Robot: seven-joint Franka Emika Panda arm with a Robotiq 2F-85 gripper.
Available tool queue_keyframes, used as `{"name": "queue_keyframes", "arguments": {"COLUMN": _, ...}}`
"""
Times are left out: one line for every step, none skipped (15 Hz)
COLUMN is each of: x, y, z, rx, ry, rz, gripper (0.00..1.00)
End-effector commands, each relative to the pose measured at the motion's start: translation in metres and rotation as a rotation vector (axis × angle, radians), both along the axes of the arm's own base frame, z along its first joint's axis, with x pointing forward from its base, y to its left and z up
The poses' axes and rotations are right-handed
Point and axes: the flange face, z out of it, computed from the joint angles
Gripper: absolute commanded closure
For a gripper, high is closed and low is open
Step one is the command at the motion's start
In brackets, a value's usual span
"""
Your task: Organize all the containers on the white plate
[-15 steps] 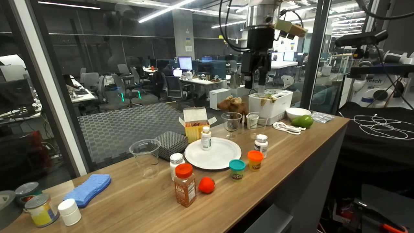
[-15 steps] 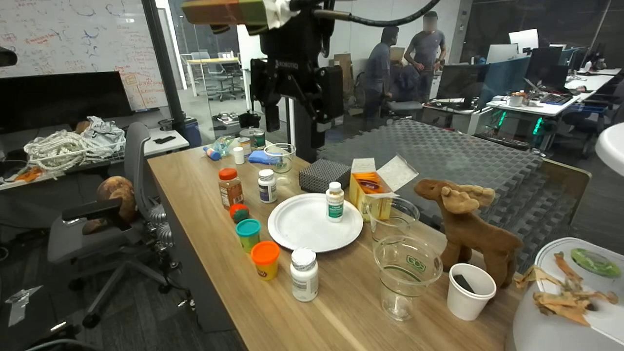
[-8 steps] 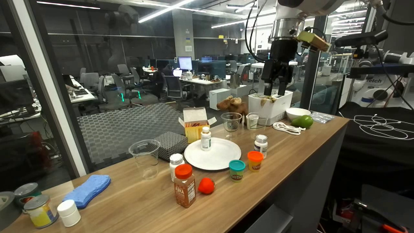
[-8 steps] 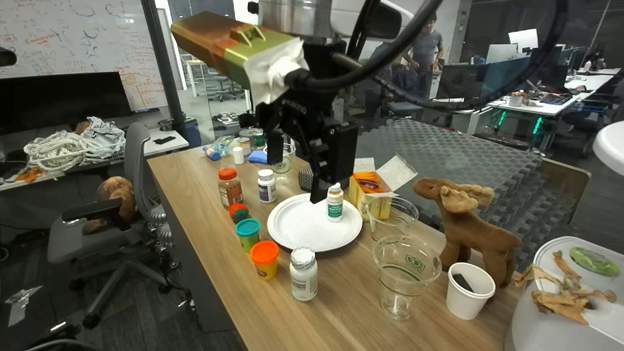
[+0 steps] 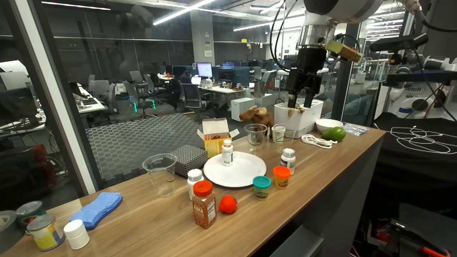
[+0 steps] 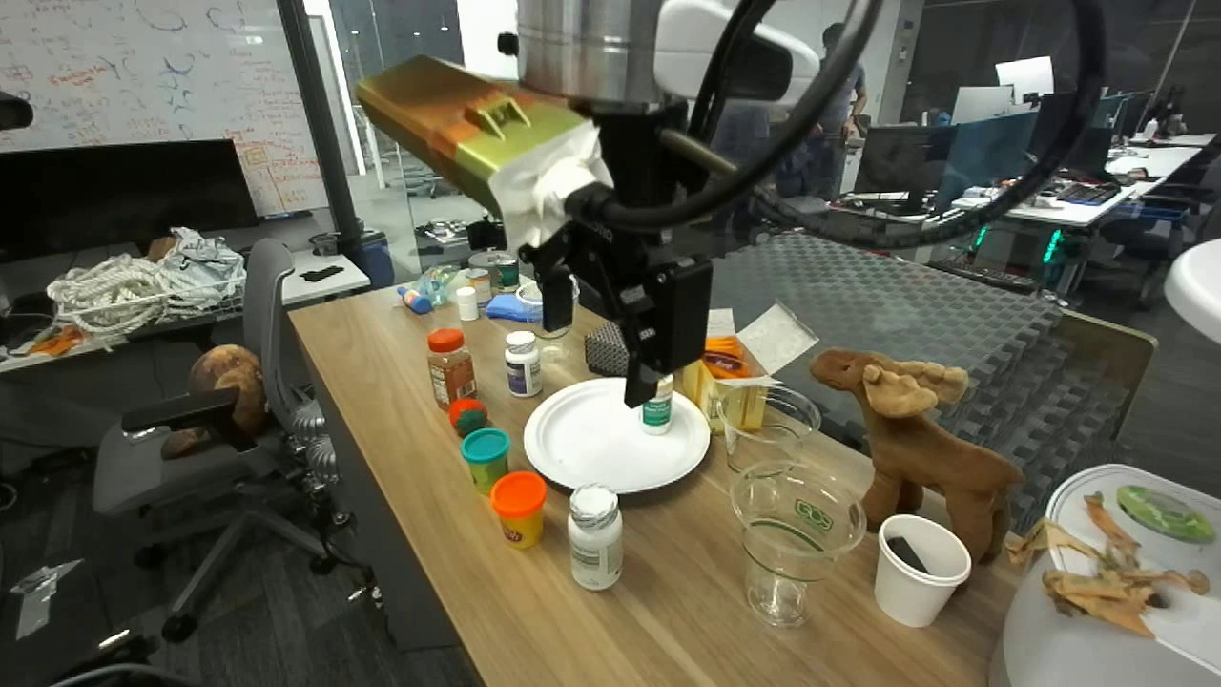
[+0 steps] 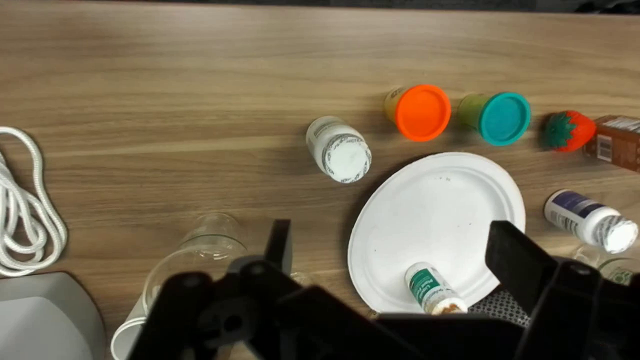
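Jaws wide apart, bottle [image 5: 227,154] on plate [image 5: 240,174]

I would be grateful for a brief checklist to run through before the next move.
1. Gripper open and holding nothing: ok.
2. White plate has bare room for more: ok.
3. Green-labelled bottle upright on the plate: ok.
4. Orange-lidded pot and teal-lidded pot on the plate: not ok, both beside it on the table.
5. Spice bottle on the plate: not ok, standing near the red strawberry.
6. Its orange cap screwed tight: cannot tell.
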Motion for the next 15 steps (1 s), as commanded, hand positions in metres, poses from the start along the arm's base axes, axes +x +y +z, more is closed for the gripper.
{"name": "queue_keyframes", "arguments": {"x": 0.0, "y": -0.01, "z": -0.027, "rx": -0.017, "ry": -0.096, "rz": -0.1, "gripper": 0.0}}
{"name": "queue_keyframes", "arguments": {"x": -0.002, "y": -0.012, "z": -0.039, "rx": -0.031, "ry": -0.122, "rz": -0.123, "gripper": 0.0}}
{"name": "queue_keyframes", "arguments": {"x": -0.004, "y": -0.013, "z": -0.051, "rx": -0.051, "ry": -0.135, "rz": -0.145, "gripper": 0.0}}
{"name": "queue_keyframes", "arguments": {"x": -0.006, "y": -0.014, "z": -0.063, "rx": -0.072, "ry": -0.146, "rz": -0.161, "gripper": 0.0}}
{"name": "queue_keyframes", "arguments": {"x": -0.011, "y": -0.012, "z": -0.074, "rx": -0.091, "ry": -0.149, "rz": -0.179, "gripper": 0.0}}
{"name": "queue_keyframes", "arguments": {"x": -0.014, "y": -0.011, "z": -0.085, "rx": -0.102, "ry": -0.151, "rz": -0.195, "gripper": 0.0}}
{"name": "queue_keyframes", "arguments": {"x": -0.018, "y": -0.007, "z": -0.095, "rx": -0.112, "ry": -0.149, "rz": -0.2, "gripper": 0.0}}
{"name": "queue_keyframes", "arguments": {"x": -0.02, "y": -0.005, "z": -0.104, "rx": -0.119, "ry": -0.146, "rz": -0.205, "gripper": 0.0}}
{"name": "queue_keyframes", "arguments": {"x": -0.021, "y": -0.001, "z": -0.113, "rx": -0.122, "ry": -0.142, "rz": -0.204, "gripper": 0.0}}
{"name": "queue_keyframes", "arguments": {"x": -0.021, "y": 0.002, "z": -0.12, "rx": -0.128, "ry": -0.139, "rz": -0.201, "gripper": 0.0}}
{"name": "queue_keyframes", "arguments": {"x": -0.019, "y": 0.006, "z": -0.126, "rx": -0.13, "ry": -0.143, "rz": -0.194, "gripper": 0.0}}
{"name": "queue_keyframes", "arguments": {"x": -0.017, "y": 0.01, "z": -0.13, "rx": -0.129, "ry": -0.149, "rz": -0.184, "gripper": 0.0}}
{"name": "queue_keyframes", "arguments": {"x": -0.015, "y": 0.014, "z": -0.134, "rx": -0.132, "ry": -0.157, "rz": -0.177, "gripper": 0.0}}
{"name": "queue_keyframes", "arguments": {"x": -0.013, "y": 0.017, "z": -0.138, "rx": -0.137, "ry": -0.162, "rz": -0.17, "gripper": 0.0}}
{"name": "queue_keyframes", "arguments": {"x": -0.01, "y": 0.02, "z": -0.142, "rx": -0.142, "ry": -0.165, "rz": -0.164, "gripper": 0.0}}
